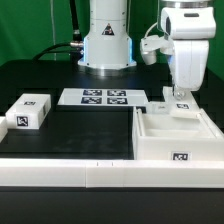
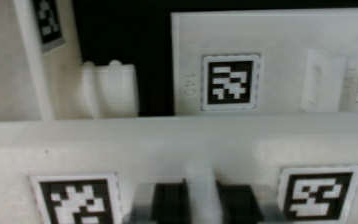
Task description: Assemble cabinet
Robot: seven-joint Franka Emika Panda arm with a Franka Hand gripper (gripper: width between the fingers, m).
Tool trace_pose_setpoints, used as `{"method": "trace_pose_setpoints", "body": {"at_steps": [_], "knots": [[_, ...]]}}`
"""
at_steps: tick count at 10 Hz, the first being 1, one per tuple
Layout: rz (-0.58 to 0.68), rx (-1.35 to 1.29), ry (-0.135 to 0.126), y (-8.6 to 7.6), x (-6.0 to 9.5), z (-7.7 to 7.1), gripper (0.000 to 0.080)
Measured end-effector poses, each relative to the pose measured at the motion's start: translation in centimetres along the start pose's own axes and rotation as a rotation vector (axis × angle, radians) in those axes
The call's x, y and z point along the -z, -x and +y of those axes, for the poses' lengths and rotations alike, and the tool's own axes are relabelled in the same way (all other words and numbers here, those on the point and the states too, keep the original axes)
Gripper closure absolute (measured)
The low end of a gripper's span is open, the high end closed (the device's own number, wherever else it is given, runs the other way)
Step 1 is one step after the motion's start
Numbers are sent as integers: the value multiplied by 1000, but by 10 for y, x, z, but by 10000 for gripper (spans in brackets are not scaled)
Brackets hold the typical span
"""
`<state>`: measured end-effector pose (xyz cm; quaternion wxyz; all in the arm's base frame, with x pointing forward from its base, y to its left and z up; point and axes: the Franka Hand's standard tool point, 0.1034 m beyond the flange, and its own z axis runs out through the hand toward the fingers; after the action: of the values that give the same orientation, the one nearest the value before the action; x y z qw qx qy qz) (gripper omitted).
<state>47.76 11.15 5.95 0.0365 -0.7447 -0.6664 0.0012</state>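
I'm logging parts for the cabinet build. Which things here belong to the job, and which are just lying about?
Job:
large white cabinet body
small tagged white block, on the exterior view's left
gripper, over the body

Not part of it:
marker board
black table

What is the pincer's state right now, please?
Pincer: holding a white part; its tips sit close together above the cabinet body.
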Motion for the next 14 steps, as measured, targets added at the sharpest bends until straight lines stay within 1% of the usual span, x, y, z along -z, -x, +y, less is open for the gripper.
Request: {"method": "trace_pose_setpoints", "body": {"at_steps": [1, 3, 4, 8, 9, 11, 12, 13, 14], "knots": [[7, -6, 8, -2, 0, 11, 729], [15, -16, 24, 0, 1, 29, 729], [18, -19, 28, -1, 1, 35, 729], [18, -20, 27, 0, 1, 34, 729], [23, -25, 36, 1, 1, 39, 729], [35, -35, 55, 3, 3, 60, 729], [37, -37, 60, 1, 3, 62, 729], [45, -35, 74, 1, 2, 67, 729], [54, -31, 91, 1, 4, 79, 729]]}}
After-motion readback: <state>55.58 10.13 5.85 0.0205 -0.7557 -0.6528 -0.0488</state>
